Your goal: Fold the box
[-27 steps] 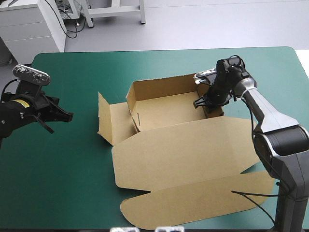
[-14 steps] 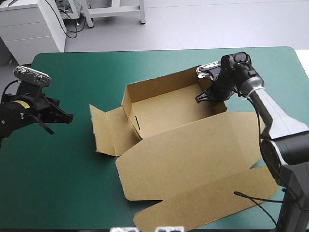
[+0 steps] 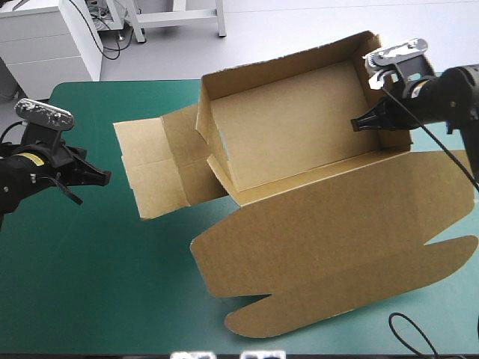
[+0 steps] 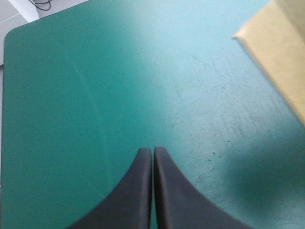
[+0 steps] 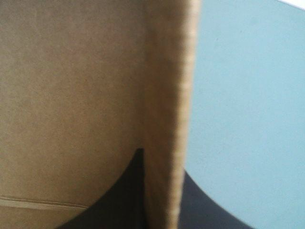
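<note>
Box [image 3: 299, 142] of cut brown board, half formed, on a table with a teal-green cover [image 3: 82, 284]. Its tray part has its walls raised and stands open at the top, tilted, and looks held up off the cover at its right end. The lid [image 3: 337, 247] spreads out flat from the tray's near wall and ends in a rounded tuck flap. A side flap [image 3: 153, 168] lies open from the tray's left end.

The right gripper [image 3: 365, 123] pinches the tray's right end wall [image 5: 164, 95]. In the right wrist view the wall's raw corrugated edge runs up between the two black fingers [image 5: 126, 195], one on the tray's inner side and one outside, all but closed on the board.

The left gripper [image 3: 103, 177] is off to the left of the box, well apart from the side flap and touching nothing. Its fingers meet in one pointed arch — closed and empty — over bare cover. A corner [image 4: 279, 62] of the box shows ahead of it, off to one side.
</note>
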Controlling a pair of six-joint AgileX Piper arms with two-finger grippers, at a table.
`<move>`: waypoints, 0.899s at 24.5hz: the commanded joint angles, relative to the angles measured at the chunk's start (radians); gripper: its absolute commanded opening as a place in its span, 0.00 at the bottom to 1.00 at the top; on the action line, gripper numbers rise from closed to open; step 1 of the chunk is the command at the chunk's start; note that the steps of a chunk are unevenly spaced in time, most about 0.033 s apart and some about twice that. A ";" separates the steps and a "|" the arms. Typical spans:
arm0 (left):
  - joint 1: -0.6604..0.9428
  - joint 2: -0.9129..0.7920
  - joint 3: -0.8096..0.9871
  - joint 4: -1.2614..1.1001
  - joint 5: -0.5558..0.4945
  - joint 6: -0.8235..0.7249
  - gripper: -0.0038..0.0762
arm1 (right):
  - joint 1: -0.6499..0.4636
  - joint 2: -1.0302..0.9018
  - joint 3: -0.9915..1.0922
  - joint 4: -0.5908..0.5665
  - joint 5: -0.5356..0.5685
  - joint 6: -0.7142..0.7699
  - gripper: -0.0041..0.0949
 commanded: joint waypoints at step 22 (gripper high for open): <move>-0.001 0.048 0.285 -0.929 -0.259 0.668 0.07 | -0.010 -0.248 -0.031 0.071 -0.004 -0.017 0.02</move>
